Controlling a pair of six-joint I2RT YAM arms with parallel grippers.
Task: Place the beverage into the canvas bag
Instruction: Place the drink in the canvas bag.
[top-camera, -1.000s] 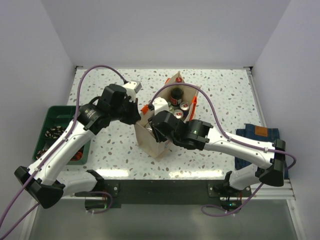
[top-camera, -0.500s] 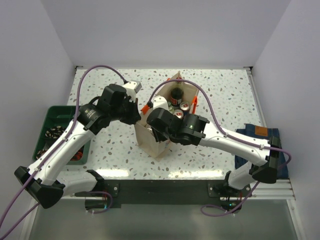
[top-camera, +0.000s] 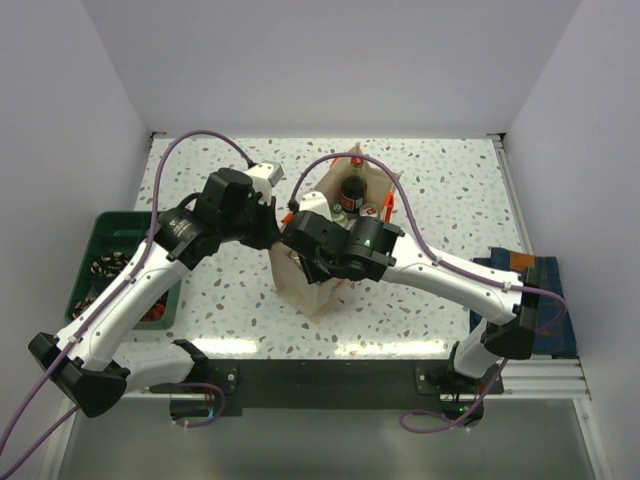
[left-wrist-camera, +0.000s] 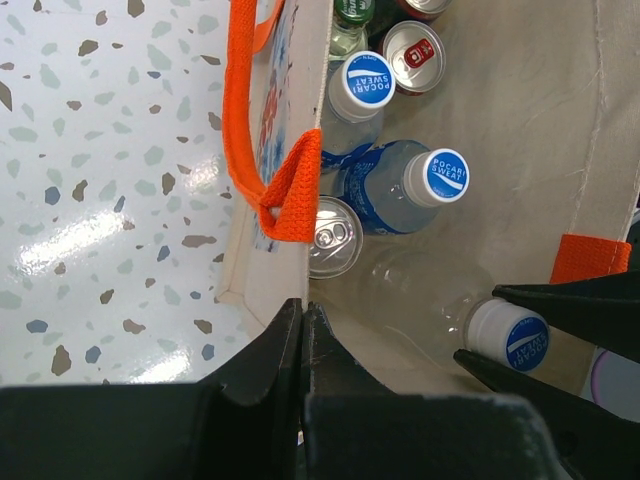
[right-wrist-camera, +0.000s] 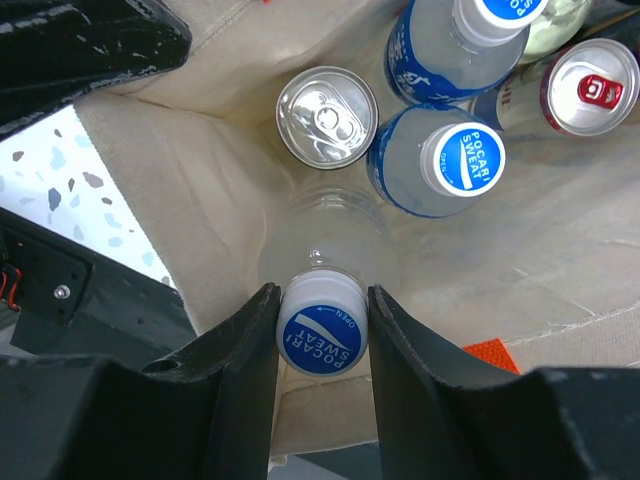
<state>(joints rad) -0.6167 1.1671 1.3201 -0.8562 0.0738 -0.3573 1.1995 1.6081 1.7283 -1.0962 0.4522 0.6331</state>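
The right gripper (right-wrist-camera: 320, 300) is clamped on the cap of the Pocari Sweat bottle (right-wrist-camera: 325, 240). The bottle's long axis runs straight down from the jaws, inside the canvas bag (right-wrist-camera: 560, 260) and beside a silver can (right-wrist-camera: 326, 116). The left gripper (left-wrist-camera: 300, 335) is pinched shut on the bag's rim.

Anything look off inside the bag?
Nothing stands out. The right claw grips a bottle by its cap inside the canvas bag; the other drinks stand upright, unspilled. The left claw pinches the bag's rim.

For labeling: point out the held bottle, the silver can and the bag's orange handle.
held bottle (right-wrist-camera: 320, 338), right wrist view, cap.
silver can (right-wrist-camera: 326, 116), right wrist view, lid.
orange handle (left-wrist-camera: 238, 100), left wrist view, strap.
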